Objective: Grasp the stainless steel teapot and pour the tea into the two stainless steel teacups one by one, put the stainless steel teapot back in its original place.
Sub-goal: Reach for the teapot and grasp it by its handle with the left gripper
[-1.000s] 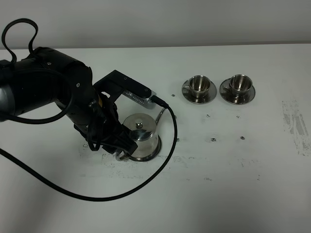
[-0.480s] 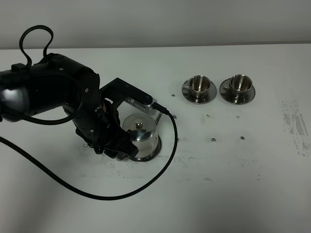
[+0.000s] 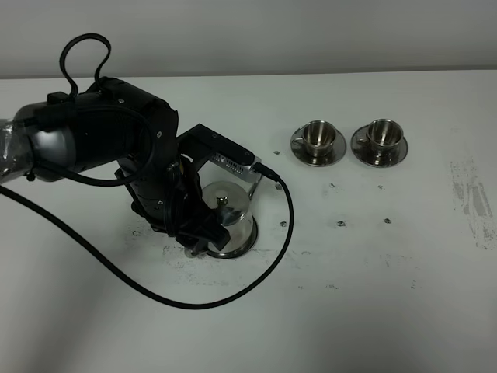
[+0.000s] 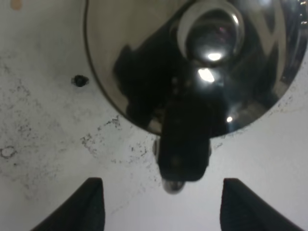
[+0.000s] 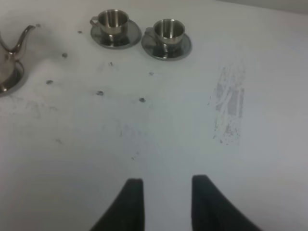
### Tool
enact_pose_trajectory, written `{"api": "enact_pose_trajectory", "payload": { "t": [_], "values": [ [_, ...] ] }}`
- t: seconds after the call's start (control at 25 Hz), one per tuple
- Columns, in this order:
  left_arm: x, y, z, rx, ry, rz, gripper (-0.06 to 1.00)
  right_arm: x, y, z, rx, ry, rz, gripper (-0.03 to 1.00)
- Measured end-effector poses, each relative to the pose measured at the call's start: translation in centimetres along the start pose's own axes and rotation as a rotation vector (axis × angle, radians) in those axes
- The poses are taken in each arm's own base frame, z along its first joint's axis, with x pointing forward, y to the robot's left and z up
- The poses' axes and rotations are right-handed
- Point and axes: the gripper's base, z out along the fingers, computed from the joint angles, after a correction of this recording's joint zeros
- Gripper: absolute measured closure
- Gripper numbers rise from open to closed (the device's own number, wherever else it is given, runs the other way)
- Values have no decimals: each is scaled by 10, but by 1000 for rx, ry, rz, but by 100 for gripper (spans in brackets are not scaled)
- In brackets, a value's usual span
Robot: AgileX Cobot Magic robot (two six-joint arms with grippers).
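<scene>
The stainless steel teapot (image 3: 227, 215) stands with its lid on, on its wide saucer (image 3: 238, 250) left of the table's middle. My left arm (image 3: 116, 151) hangs over its left side. In the left wrist view the left gripper (image 4: 163, 207) is open, with its fingers (image 4: 91, 204) either side of the tip of the pot's dark handle (image 4: 185, 144), below the lid knob (image 4: 210, 33). The two stainless steel teacups (image 3: 318, 136) (image 3: 380, 134) sit on their saucers at the back right. No tea shows. My right gripper (image 5: 163, 202) is open and empty above bare table.
A black cable (image 3: 233, 299) loops over the table in front of the teapot. Dark specks and a scuffed patch (image 3: 474, 202) mark the white table at the right. The right wrist view shows both cups (image 5: 113, 19) (image 5: 168, 29) and the pot's spout (image 5: 19, 38).
My left arm has shifted right and turned, closing in on the teapot's handle side. The teapot and cups have not moved.
</scene>
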Motion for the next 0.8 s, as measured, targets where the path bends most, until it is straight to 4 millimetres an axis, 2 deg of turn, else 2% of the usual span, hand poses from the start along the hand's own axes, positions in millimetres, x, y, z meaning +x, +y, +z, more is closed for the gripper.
{"api": "enact_pose_trajectory", "payload": {
  "t": [0.8],
  "values": [
    [-13, 1, 8, 4, 30, 2, 44, 0, 0, 0, 0, 0, 0, 74]
  ]
}}
